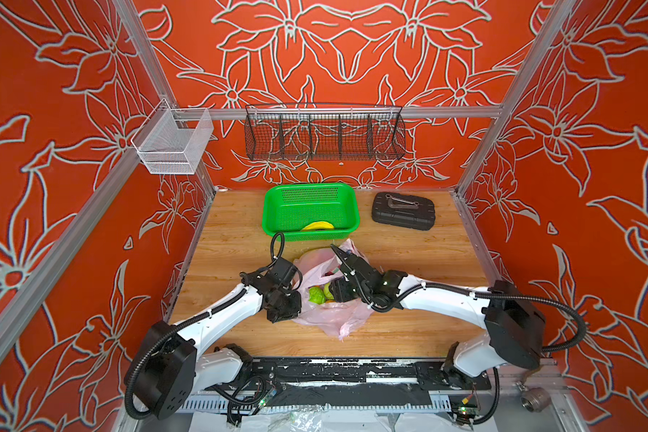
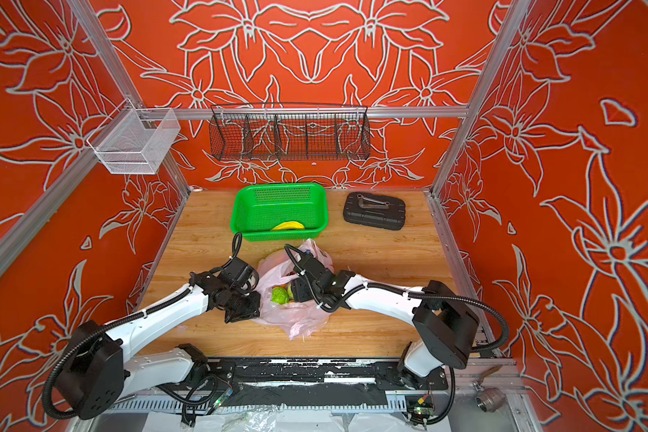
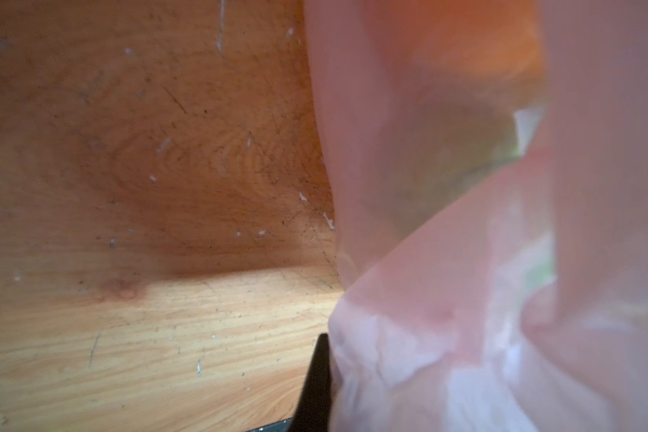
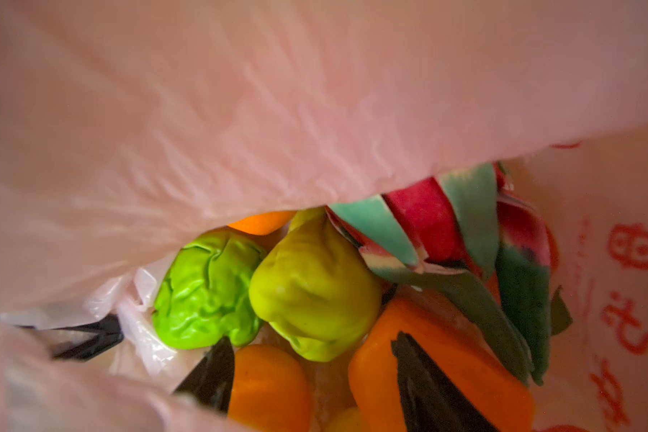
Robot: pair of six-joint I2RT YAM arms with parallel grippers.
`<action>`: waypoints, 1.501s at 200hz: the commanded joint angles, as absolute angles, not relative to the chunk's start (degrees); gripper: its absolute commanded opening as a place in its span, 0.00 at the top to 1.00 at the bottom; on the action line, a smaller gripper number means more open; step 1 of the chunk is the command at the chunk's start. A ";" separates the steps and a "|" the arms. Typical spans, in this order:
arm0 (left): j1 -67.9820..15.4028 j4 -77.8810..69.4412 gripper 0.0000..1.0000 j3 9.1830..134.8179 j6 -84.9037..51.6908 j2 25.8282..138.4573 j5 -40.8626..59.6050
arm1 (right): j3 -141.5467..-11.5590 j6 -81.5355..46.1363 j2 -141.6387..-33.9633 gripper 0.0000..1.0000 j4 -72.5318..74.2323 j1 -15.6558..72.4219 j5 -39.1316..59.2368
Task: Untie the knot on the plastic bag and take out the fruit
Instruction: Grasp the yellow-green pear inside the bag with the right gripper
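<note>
Partly, the plastic bag (image 4: 240,112) hides the fruit (image 4: 315,291) (orange (image 4: 262,222) barely peeks).

Bag (image 1: 333,318): thin pale-pink plastic, red print, crumpled at centre of table (image 1: 240,239), mouth open upward, twisted tail end toward 6 o'clock. Inside, in the right wrist view: crinkled bright green fruit (image 4: 206,291) touching yellow-green fruit (image 4: 315,288); orange (image 4: 270,385) and second orange (image 4: 483,366) just beside them; third orange (image 4: 262,222) mostly hidden under plastic; red dragon fruit (image 4: 427,220) with green tips against the yellow-green fruit. Banana (image 1: 318,225), yellow, out of the bag, lies in basket (image 1: 277,209) at the bag's 12 o'clock.
</note>
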State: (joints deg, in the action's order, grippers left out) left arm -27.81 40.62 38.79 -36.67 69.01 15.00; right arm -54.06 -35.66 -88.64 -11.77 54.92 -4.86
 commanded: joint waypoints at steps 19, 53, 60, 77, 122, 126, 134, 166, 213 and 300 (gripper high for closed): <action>-28.15 42.06 0.97 39.28 -36.25 69.79 13.74 | -58.40 -41.10 -93.88 0.24 -10.55 54.93 -8.80; -28.17 41.82 0.97 39.22 -36.32 69.39 13.25 | -61.11 -43.63 -99.46 0.19 -10.83 55.02 -10.33; -28.13 41.79 0.97 39.36 -36.39 69.52 13.17 | -61.39 -43.64 -100.32 0.20 -10.64 55.02 -10.20; -28.17 41.75 0.97 39.48 -36.64 69.54 13.02 | -61.78 -43.93 -101.74 0.21 -10.47 55.01 -9.44; -28.15 41.40 0.95 41.13 -37.44 70.05 11.50 | -62.56 -42.61 -101.45 0.21 -13.67 55.10 -9.27; -28.19 41.39 0.95 41.46 -37.43 70.19 11.55 | -62.67 -42.33 -101.30 0.20 -14.46 55.15 -9.46; -28.17 41.28 0.94 41.91 -37.52 70.31 11.66 | -62.54 -41.70 -100.80 0.17 -15.66 55.47 -9.94; -28.17 40.34 0.94 42.78 -37.86 70.49 11.66 | -61.88 -40.21 -100.87 0.14 -19.78 56.25 -9.76; -28.17 39.64 0.93 43.28 -38.15 71.52 11.83 | -59.41 -41.27 -101.11 0.33 -16.64 56.25 -8.56; -28.14 39.38 0.87 46.68 -38.29 73.47 11.45 | -56.46 -37.54 -89.61 0.55 -11.06 56.25 -8.53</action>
